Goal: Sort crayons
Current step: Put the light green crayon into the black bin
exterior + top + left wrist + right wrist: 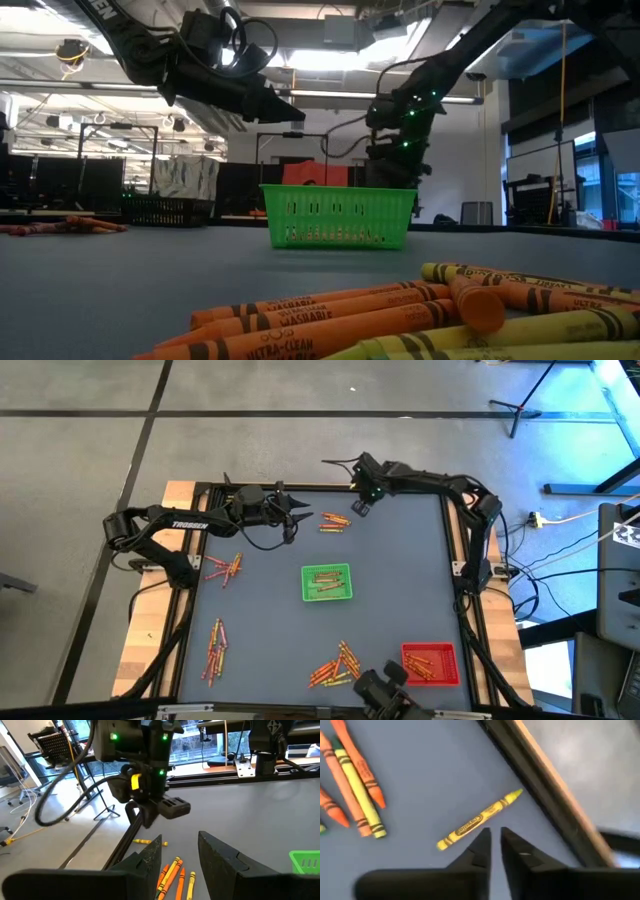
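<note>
A single yellow crayon [479, 820] lies flat on the grey table near its far edge, just ahead of my right gripper [494, 837]. That gripper points steeply down above it, with a narrow gap between its fingers and nothing in them. A small group of orange and yellow crayons [355, 785] lies beside it on the table. My left gripper [180, 847] hovers open above this group [175, 872], left of the right gripper [360, 508], and holds nothing.
A green tray [304, 585] holding crayons stands mid-table. A red tray [405, 660] with crayons is at the near right. More crayon piles lie at the left [225, 567], near left [213, 650] and near middle [335, 665]. The table's black frame rail [540, 785] runs close to the yellow crayon.
</note>
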Robot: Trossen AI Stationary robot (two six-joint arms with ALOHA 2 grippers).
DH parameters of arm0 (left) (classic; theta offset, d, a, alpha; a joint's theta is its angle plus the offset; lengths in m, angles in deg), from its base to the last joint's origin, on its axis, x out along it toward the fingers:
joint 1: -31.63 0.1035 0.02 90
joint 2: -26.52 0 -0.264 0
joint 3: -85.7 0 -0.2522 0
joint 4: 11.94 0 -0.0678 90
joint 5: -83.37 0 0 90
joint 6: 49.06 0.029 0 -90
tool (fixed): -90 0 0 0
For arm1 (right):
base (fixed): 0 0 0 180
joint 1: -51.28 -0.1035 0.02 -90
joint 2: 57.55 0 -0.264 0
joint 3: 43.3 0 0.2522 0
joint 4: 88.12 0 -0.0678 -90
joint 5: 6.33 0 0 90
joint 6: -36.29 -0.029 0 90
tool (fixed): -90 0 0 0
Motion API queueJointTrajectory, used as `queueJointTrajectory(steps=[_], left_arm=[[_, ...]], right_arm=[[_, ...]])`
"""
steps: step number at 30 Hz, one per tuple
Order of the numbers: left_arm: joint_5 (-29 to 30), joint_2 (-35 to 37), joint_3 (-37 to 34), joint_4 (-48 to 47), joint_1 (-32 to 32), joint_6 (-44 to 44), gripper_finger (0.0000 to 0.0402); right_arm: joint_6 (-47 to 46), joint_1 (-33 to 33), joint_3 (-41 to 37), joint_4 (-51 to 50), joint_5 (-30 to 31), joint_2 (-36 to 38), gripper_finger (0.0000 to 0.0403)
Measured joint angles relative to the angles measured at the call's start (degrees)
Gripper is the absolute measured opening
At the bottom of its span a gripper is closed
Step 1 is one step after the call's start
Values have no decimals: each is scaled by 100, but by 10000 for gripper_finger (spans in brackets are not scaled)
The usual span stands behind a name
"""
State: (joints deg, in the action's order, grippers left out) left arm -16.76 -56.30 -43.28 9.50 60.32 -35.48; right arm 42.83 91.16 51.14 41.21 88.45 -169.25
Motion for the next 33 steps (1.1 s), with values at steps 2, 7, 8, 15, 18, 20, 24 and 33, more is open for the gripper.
queueJointTrajectory(steps=[2,7,8,15,18,20,24,33], left_arm=[[0,0,0,-4,-1,-4,111],[0,0,0,-2,0,-13,111],[0,0,0,-2,0,-19,111],[0,0,0,-4,0,-103,111],[0,0,0,-2,0,-103,111],[0,0,-1,-2,0,-103,111],[0,0,-1,1,0,-102,111],[0,-2,-1,21,-1,-101,112]], right_arm=[[-367,45,14,-67,-54,0,77],[-833,118,14,-19,-492,0,178],[-901,118,14,-24,-592,0,192],[-1232,101,14,59,-543,-304,217],[-1257,103,14,145,-586,-493,205],[-1237,101,14,188,-589,-597,194],[-1178,96,14,187,-585,-650,165],[-761,94,22,62,-392,-651,59]])
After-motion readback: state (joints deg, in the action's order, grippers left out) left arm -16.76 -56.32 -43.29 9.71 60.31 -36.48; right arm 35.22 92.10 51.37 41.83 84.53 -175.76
